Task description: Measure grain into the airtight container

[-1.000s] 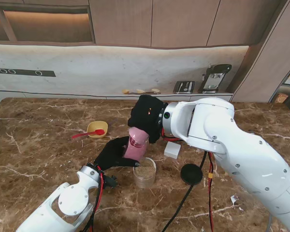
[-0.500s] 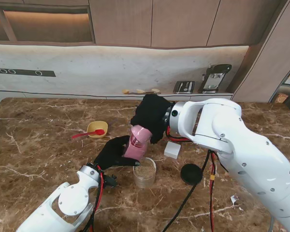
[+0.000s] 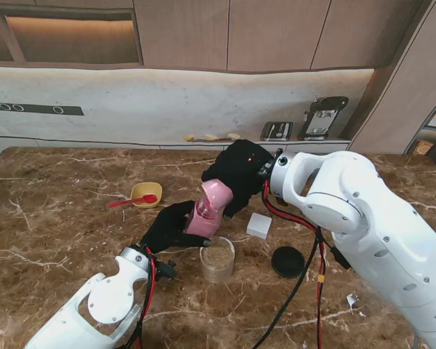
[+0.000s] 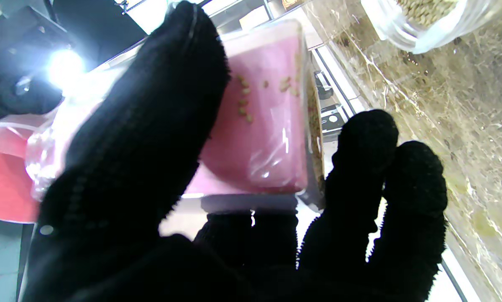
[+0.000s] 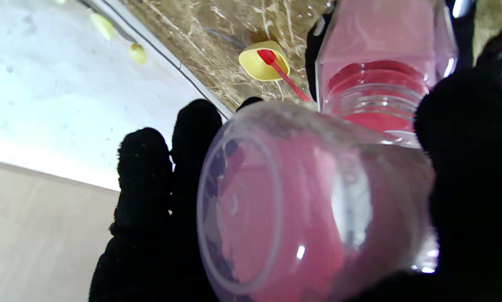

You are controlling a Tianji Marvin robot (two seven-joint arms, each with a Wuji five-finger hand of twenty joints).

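Our right hand (image 3: 240, 173) grasps the pink cup (image 3: 215, 195), tipped mouth-down into the pink bottle (image 3: 201, 222). Our left hand (image 3: 168, 227) grips that bottle, which leans over the clear jar (image 3: 217, 259) of grain standing on the marble table (image 3: 51, 225). In the left wrist view a few grains cling inside the bottle. A black lid (image 3: 287, 261) and a white block (image 3: 259, 225) lie right of the jar; a yellow bowl (image 3: 145, 194) with a red spoon (image 3: 131, 201) sits farther left.
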